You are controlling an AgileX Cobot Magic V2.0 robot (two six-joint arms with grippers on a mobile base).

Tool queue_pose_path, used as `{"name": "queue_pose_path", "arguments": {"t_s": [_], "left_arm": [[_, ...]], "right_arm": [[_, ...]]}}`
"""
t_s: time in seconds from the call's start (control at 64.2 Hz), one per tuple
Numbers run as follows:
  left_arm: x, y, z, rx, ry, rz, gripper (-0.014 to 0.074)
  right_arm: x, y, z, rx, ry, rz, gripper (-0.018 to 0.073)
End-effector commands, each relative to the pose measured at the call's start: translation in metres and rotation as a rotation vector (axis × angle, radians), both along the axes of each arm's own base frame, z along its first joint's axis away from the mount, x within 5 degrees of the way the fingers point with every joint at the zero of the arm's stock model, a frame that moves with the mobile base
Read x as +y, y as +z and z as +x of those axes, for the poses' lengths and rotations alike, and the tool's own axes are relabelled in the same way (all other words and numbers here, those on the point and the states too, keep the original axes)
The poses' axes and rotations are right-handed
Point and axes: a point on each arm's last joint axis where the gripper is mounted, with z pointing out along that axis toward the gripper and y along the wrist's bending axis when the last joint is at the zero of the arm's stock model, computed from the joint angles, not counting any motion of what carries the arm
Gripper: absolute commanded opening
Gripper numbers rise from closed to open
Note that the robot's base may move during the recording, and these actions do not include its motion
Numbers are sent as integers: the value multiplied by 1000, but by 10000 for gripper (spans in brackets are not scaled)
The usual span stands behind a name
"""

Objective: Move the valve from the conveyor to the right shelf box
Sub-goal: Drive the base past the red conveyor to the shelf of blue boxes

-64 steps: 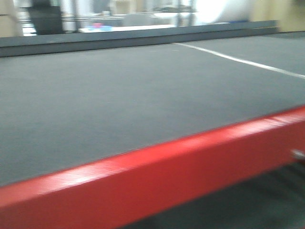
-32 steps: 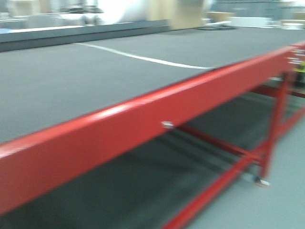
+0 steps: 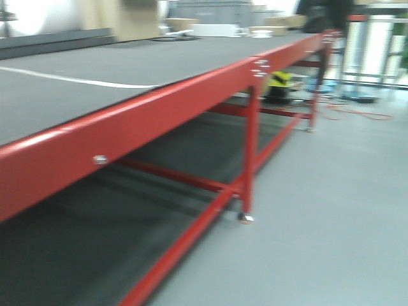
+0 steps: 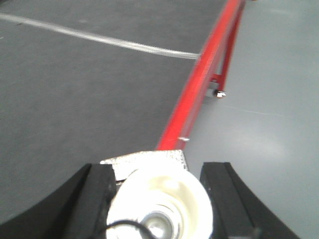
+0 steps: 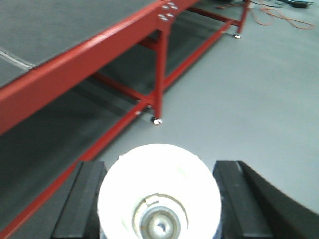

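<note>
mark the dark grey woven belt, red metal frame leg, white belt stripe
dark grey woven belt (image 3: 76,102), front view, bare top
red metal frame leg (image 3: 250,146), front view, mid-shaft
white belt stripe (image 4: 124,43), left wrist view, middle

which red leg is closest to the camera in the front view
The leg with the shiny foot on the floor; the others stand farther back along the conveyor.

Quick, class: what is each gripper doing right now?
Left gripper: closed, holding a valve.
Right gripper: closed, holding a second valve.
</note>
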Motion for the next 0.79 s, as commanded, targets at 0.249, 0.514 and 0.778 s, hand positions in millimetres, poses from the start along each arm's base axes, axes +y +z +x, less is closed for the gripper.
{"name": "queue_pose_path", "arguments": {"t_s": [0.249,0.514,0.778], "left_arm": [[-1,7,-3,-70,0,-6,-111],[-1,7,-3,-70,0,-6,-111],[-1,7,-3,-70,0,-6,-111]], "right_arm": [[-1,12,-2,-102,1,7,-162],[-1,12,-2,-102,1,7,-162],[-1,12,-2,-102,1,7,-162]]}}
